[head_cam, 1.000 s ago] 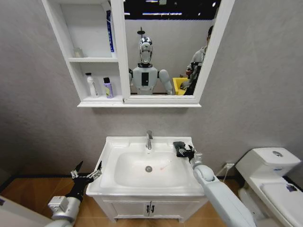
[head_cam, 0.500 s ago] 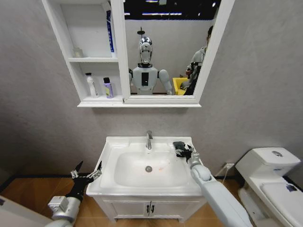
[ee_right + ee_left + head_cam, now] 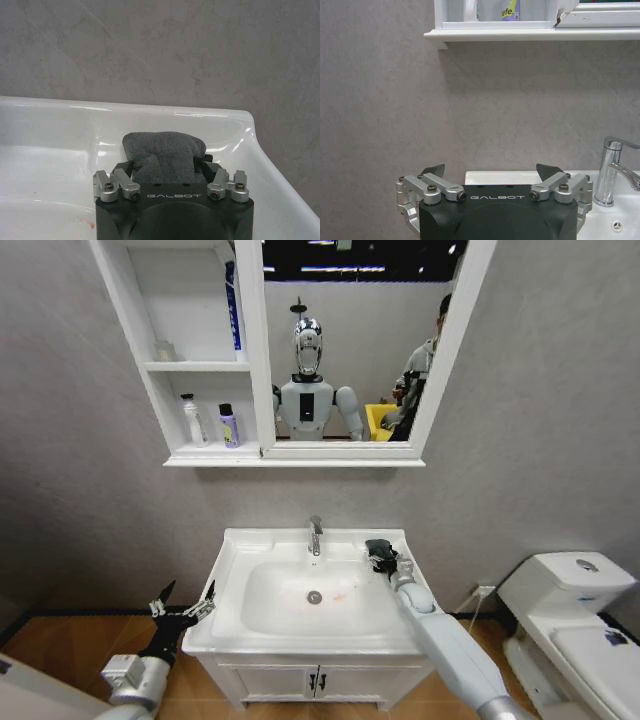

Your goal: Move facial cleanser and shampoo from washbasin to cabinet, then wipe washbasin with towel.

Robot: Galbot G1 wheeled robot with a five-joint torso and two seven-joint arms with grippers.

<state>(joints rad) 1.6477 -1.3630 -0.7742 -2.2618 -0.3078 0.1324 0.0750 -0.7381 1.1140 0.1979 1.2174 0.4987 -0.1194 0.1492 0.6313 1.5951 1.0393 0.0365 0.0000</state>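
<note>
Since the earlier frame, the right gripper [image 3: 382, 558] had moved inward along the washbasin [image 3: 232, 570] rim, open around the towel [image 3: 165, 156]. The left gripper [image 3: 183, 608] stayed spread open, empty, beside the basin.

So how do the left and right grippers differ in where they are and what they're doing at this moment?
The left gripper hangs beside the washbasin, off its left edge; the right gripper is over the basin's back right corner. The left's fingers are spread open and empty, while the right's are starting to close around the towel. Both are the same black-bodied, silver-linked type.
</note>
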